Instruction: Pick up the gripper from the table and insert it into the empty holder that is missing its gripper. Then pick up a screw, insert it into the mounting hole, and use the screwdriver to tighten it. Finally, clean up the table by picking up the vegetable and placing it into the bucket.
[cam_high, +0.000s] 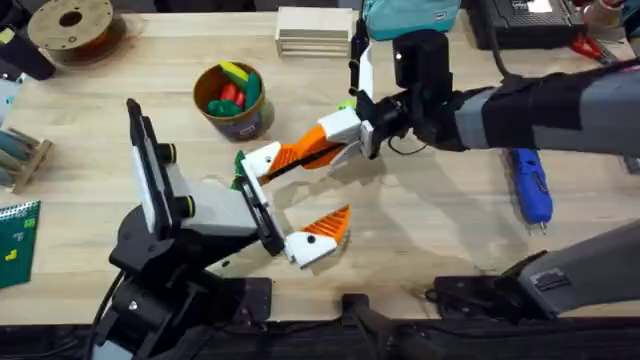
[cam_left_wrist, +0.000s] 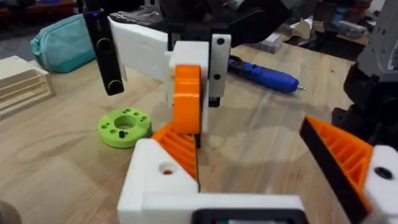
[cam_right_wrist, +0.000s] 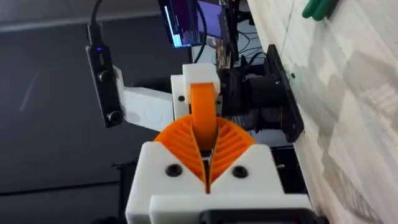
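Your right tool (cam_high: 300, 158), fingers closed, pinches the small orange ribbed plastic gripper (cam_right_wrist: 203, 115) at the left arm's white blocky holder (cam_high: 262, 160), mid-desk. Your left tool (cam_high: 290, 205) stands wide open, empty. Keep the wedge square; press straight in.

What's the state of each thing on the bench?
Left hand: open wide.
Right hand: shut on the orange finger.
Orange finger: held up against the left arm's white mount.
Screwdriver: lying flat on the table, untouched.
Bucket: upright, toy vegetables inside.
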